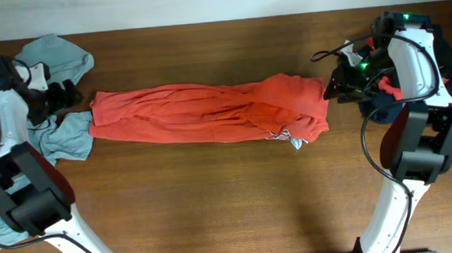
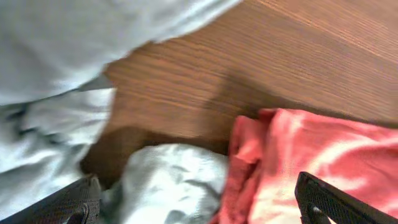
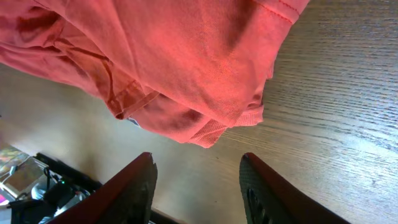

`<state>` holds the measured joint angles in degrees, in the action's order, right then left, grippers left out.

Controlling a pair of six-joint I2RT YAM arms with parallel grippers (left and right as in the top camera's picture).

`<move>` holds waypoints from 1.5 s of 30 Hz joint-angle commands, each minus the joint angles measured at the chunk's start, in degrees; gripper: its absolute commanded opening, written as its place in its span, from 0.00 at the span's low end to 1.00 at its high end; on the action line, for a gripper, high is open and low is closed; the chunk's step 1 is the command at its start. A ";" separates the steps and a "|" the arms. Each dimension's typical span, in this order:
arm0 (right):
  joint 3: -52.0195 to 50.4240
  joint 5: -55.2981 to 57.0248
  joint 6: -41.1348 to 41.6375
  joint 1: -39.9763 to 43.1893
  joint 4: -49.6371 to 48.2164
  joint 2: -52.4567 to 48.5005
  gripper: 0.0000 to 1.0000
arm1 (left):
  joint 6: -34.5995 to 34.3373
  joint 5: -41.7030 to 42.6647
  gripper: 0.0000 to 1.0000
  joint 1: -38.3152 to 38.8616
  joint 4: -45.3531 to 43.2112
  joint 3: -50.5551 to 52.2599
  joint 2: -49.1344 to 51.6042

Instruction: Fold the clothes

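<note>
An orange-red garment [image 1: 210, 112] lies folded into a long strip across the middle of the wooden table [image 1: 214, 197]. My left gripper [image 1: 68, 96] is open and empty just off its left end; the left wrist view shows that end [image 2: 311, 162] beside pale grey-blue cloth [image 2: 168, 180]. My right gripper [image 1: 334, 86] is open and empty just off the right end; the right wrist view shows the garment's hem [image 3: 186, 74] above the open fingers [image 3: 199, 186] with bare wood between them.
A pale grey-blue garment [image 1: 56, 58] lies bunched at the far left, with more of it [image 1: 68, 139] by the orange strip's left end. A dark blue and red pile of clothes [image 1: 447, 61] sits at the right edge behind the right arm.
</note>
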<state>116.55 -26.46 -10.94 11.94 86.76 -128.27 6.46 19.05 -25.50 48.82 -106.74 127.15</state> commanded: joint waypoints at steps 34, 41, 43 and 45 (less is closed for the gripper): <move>0.50 0.11 -0.90 -0.31 0.98 0.33 0.48 | 3.48 6.69 0.85 6.23 -5.16 10.38 -0.42; 0.50 0.11 -0.87 -0.31 1.09 0.33 0.48 | 3.50 4.02 0.85 6.88 -6.40 10.38 1.70; 0.50 0.11 -0.90 -0.31 1.29 0.33 0.48 | 3.50 3.65 0.85 7.23 -6.56 10.38 3.13; 0.50 0.13 -0.90 -0.31 1.38 0.33 0.48 | 3.50 3.37 0.85 7.34 -6.88 10.38 4.33</move>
<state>116.55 -26.46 -10.96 11.94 88.01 -128.27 10.24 23.66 -18.85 42.17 -96.84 128.22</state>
